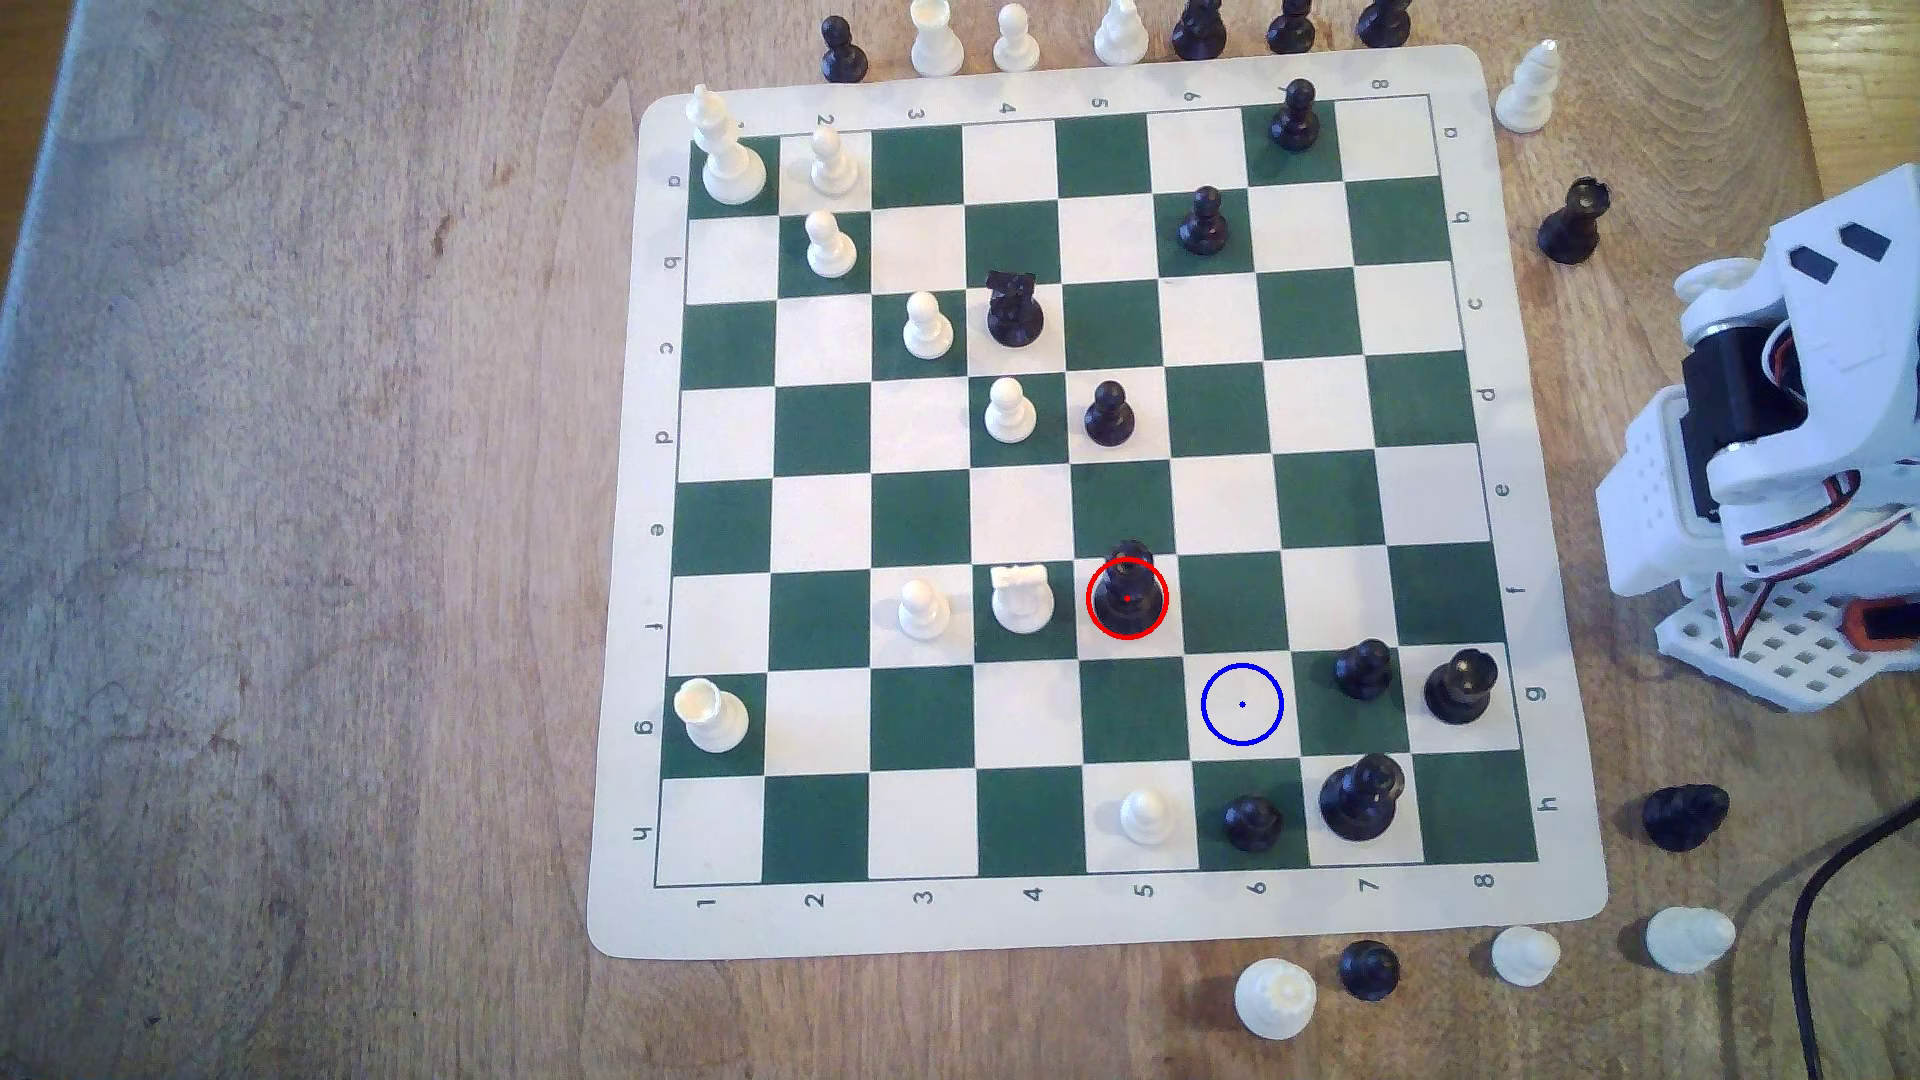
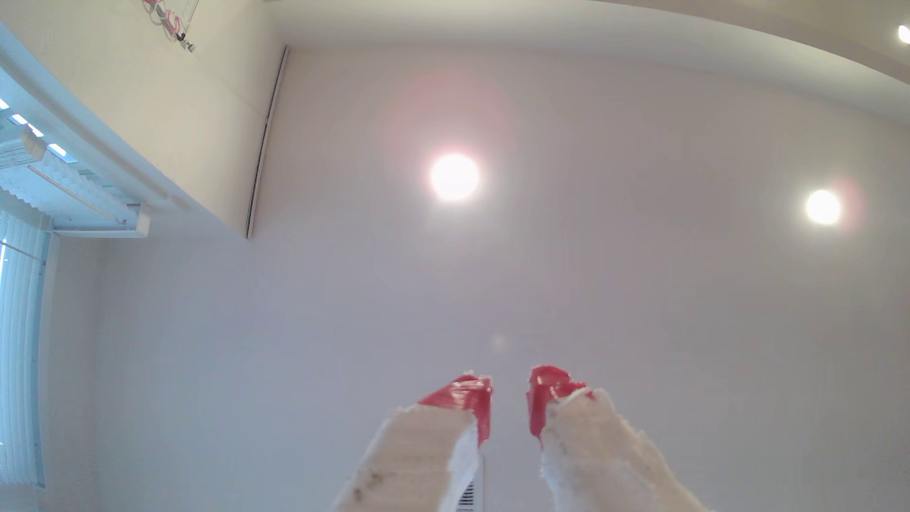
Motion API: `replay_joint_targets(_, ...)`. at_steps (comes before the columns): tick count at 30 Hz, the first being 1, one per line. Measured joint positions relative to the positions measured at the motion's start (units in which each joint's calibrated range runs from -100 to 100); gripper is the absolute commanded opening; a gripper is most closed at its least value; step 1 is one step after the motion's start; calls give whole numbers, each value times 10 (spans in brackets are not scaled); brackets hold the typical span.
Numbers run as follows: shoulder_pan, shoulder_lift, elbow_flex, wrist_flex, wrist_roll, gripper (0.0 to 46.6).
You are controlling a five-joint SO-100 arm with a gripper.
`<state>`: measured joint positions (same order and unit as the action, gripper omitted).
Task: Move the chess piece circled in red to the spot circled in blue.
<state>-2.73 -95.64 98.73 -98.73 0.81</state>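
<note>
Glossy black chess piece w/ wide round base, slim body [image 1: 1127, 594] stands upright in red ring, diagonal to blue-ringed cream square [image 1: 1242, 704]; prob. light, stiff, slippery; grip slim body; red-tipped gripper [image 2: 509, 394] parted, empty, aimed at ceiling.

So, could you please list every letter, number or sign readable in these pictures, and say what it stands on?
"1 2 3 4 5 6 7 8": lower border of the chessboard, nearest the camera.
"2 3 4 5 6 8": far border; the other numerals there are covered or blurred.
"a b c d e f g h": the exterior view's right border.
Left-border letters: turned, partly blurred.
Wrist view: no text.
</note>
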Motion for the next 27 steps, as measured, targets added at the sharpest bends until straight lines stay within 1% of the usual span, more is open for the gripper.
replay_joint_targets(6, 4, 1, 0, 11, 0, 41)
replay_joint_targets(13, 36, 1, 0, 186, 0, 41)
replay_joint_targets(14, 42, 1, -4, 255, 0, 41)
replay_joint_targets(18, 51, 1, -24, 408, 0, 41)
replay_joint_targets(19, 55, 1, -43, 510, 0, 41)
replay_joint_targets(22, 62, 1, -72, 651, 0, 37)
replay_joint_targets(23, 62, 1, -106, 767, 0, 37)
replay_joint_targets(26, 64, 3, -138, 927, 0, 37)
replay_joint_targets(27, 69, 4, -163, 1019, -1, 37)
